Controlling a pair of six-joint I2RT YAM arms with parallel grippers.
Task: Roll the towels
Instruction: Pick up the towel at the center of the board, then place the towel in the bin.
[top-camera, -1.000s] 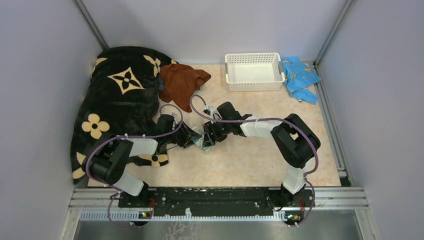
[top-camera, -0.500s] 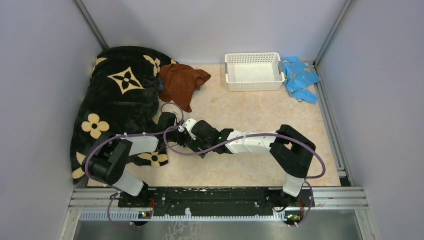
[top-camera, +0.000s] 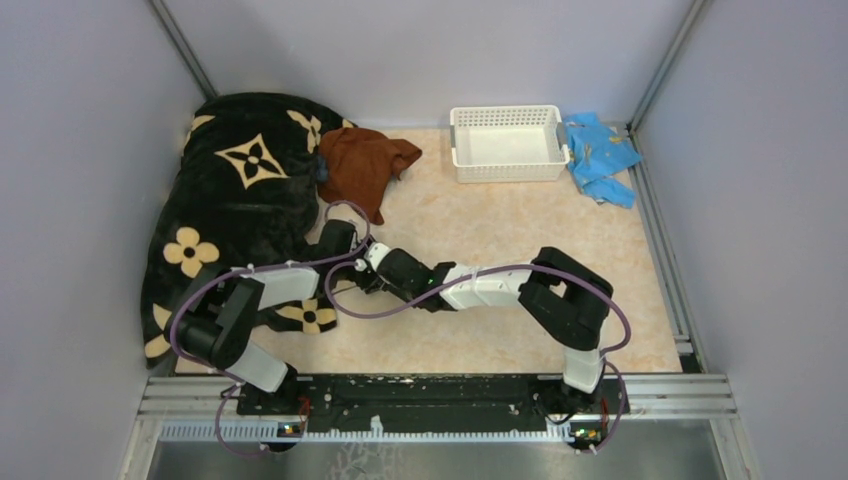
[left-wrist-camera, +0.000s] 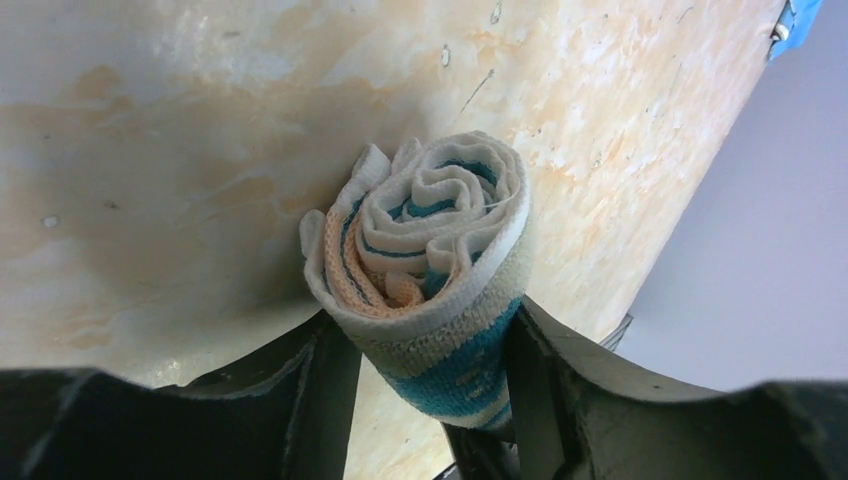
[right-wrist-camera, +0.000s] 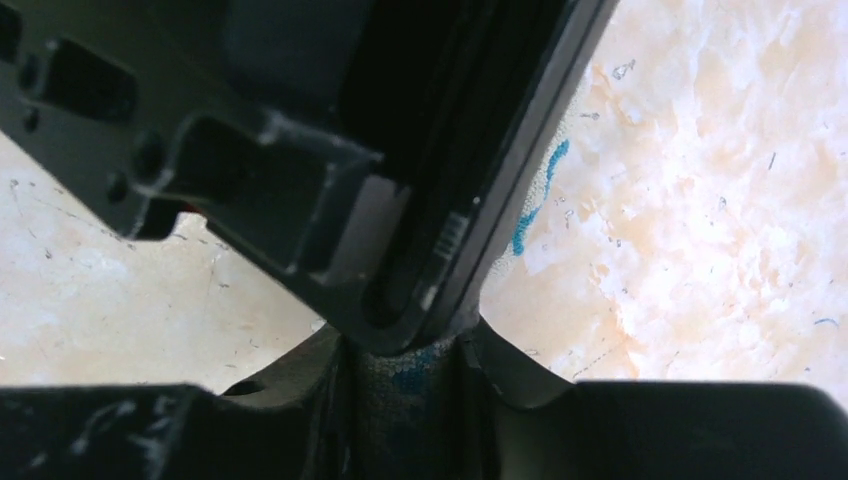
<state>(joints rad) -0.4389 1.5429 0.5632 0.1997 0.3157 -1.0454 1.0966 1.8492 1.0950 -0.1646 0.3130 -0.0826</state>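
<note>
The small teal-and-white towel (left-wrist-camera: 430, 260) is rolled into a tight spiral above the tan table top. My left gripper (left-wrist-camera: 430, 370) is opening, with the roll still between its fingers. My right gripper (right-wrist-camera: 405, 400) is shut on the same towel (right-wrist-camera: 530, 215), pressed right against the left gripper's body. In the top view the two grippers, left (top-camera: 350, 268) and right (top-camera: 362, 282), meet at the centre left and hide the roll. The rust-brown towel (top-camera: 362, 165) lies crumpled at the back left. A dark blue bit (top-camera: 321, 167) peeks out at its left edge.
The big black blanket with tan flowers (top-camera: 240, 190) fills the left side, partly under my left arm. A white basket (top-camera: 505, 112) stands at the back. A bright light-blue cloth (top-camera: 598, 155) lies right of it. Metal rails edge the table.
My right arm has turned its wrist and closed up against the left gripper. The teal towel seen between the grippers a second ago is now covered in the top view.
</note>
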